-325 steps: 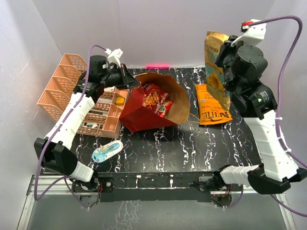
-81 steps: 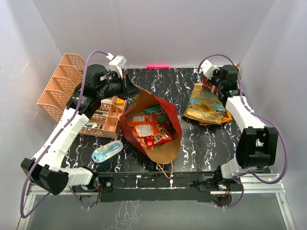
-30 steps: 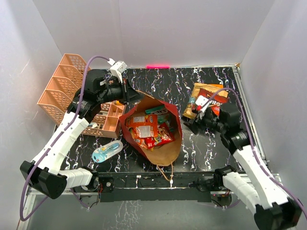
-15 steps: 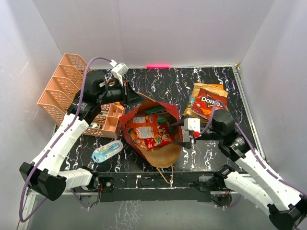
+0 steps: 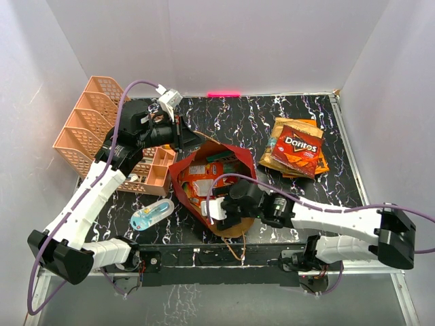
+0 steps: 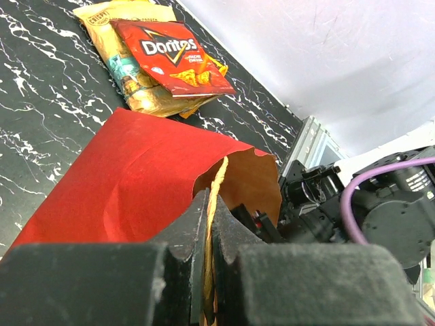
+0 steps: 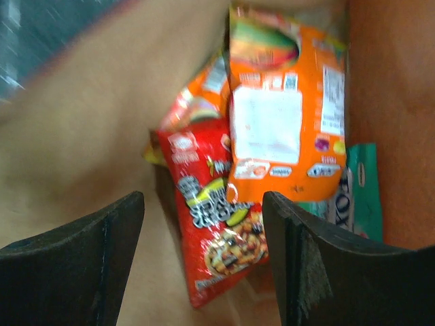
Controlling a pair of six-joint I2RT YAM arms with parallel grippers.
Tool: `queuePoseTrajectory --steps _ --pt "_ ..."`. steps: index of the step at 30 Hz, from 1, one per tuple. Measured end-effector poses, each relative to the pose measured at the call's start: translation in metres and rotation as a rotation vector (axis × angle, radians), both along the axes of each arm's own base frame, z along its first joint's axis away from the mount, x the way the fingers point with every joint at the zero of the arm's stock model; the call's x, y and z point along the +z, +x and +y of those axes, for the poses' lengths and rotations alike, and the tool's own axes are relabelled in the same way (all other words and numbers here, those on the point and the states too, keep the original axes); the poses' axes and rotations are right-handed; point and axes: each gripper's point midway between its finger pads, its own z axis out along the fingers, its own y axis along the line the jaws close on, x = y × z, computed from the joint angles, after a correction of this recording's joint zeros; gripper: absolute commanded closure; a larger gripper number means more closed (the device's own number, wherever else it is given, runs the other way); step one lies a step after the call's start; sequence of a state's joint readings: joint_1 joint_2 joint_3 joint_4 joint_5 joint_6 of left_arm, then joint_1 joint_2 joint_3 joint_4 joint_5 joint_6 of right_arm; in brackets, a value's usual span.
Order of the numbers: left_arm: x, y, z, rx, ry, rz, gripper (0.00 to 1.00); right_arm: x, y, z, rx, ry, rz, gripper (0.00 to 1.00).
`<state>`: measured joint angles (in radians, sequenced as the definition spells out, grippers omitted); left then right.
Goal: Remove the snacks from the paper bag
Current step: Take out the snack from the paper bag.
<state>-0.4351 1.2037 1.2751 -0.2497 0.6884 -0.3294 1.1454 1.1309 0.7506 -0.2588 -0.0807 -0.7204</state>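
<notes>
The red paper bag [image 5: 234, 151] lies on its side mid-table, its mouth facing the near edge. My left gripper [image 5: 182, 133] is shut on the bag's far handle and holds it up; in the left wrist view the fingertips [image 6: 209, 204] pinch the twisted cord handle of the bag [image 6: 136, 170]. At the bag's mouth, my right gripper [image 5: 206, 202] reaches in, open. In its wrist view the gripper [image 7: 204, 258] frames a red packet [image 7: 217, 217], an orange packet [image 7: 285, 129] and a teal packet [image 7: 357, 197], touching none. A Doritos bag [image 5: 297, 146] lies on a golden chip bag [image 5: 274, 155] at the back right.
A pink basket organizer [image 5: 88, 129] stands at the left, beside my left arm. A blue-white blister-packed item [image 5: 151, 216] lies near the front left of the bag. White walls close the table on three sides.
My right arm has swung from the right side of the table across to the bag's mouth, and its open gripper is now inside. The left gripper kept its hold on the handle.
</notes>
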Motion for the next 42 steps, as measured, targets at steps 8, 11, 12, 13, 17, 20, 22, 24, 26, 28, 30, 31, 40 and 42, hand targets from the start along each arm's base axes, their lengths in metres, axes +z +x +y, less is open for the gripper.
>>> queuePoseTrajectory --steps 8,11,12,13,17,20,22,24,26,28,30,31,40,42 --pt "-0.001 -0.002 0.001 -0.004 0.009 -0.009 1.0 -0.028 0.037 -0.016 -0.06 -0.243 -0.165 0.26" --pt "0.001 -0.003 0.002 -0.004 0.007 -0.015 1.0 -0.036 0.042 -0.019 -0.056 -0.282 -0.181 0.29" --pt "0.002 -0.003 0.002 -0.004 0.007 -0.017 1.0 -0.04 0.043 -0.019 -0.052 -0.296 -0.18 0.3" --pt "0.002 -0.004 0.002 -0.005 0.007 -0.02 1.0 -0.044 0.044 -0.02 -0.048 -0.31 -0.179 0.31" --pt "0.001 -0.004 0.003 -0.006 0.013 -0.02 1.0 -0.055 0.043 -0.02 -0.021 -0.343 -0.178 0.35" --pt "0.0 -0.004 0.003 -0.007 0.016 -0.02 1.0 -0.058 0.043 -0.018 0.003 -0.341 -0.185 0.37" --pt "0.0 -0.004 0.003 -0.007 0.016 -0.02 1.0 -0.062 0.043 -0.017 0.012 -0.344 -0.188 0.37" --pt "0.0 -0.004 0.003 -0.007 0.016 -0.021 1.0 -0.069 0.043 -0.016 0.022 -0.354 -0.189 0.35" --pt "0.0 -0.004 0.003 -0.007 0.016 -0.02 1.0 -0.075 0.043 -0.018 0.028 -0.362 -0.181 0.34" --pt "0.0 -0.005 0.003 -0.007 0.017 -0.018 1.0 -0.079 0.042 -0.019 0.032 -0.355 -0.173 0.34" --pt "0.0 -0.005 0.003 -0.007 0.017 -0.018 1.0 -0.078 0.043 -0.019 0.029 -0.33 -0.152 0.33" --pt "0.0 -0.005 0.003 -0.007 0.018 -0.017 1.0 -0.076 0.044 -0.019 0.027 -0.313 -0.141 0.33" --pt "-0.001 -0.005 0.003 -0.008 0.019 -0.02 1.0 0.001 0.036 0.004 0.03 0.061 -0.166 0.29" --pt "-0.001 -0.005 0.003 -0.008 0.019 -0.02 1.0 -0.007 0.041 0.01 0.027 0.054 -0.166 0.3"
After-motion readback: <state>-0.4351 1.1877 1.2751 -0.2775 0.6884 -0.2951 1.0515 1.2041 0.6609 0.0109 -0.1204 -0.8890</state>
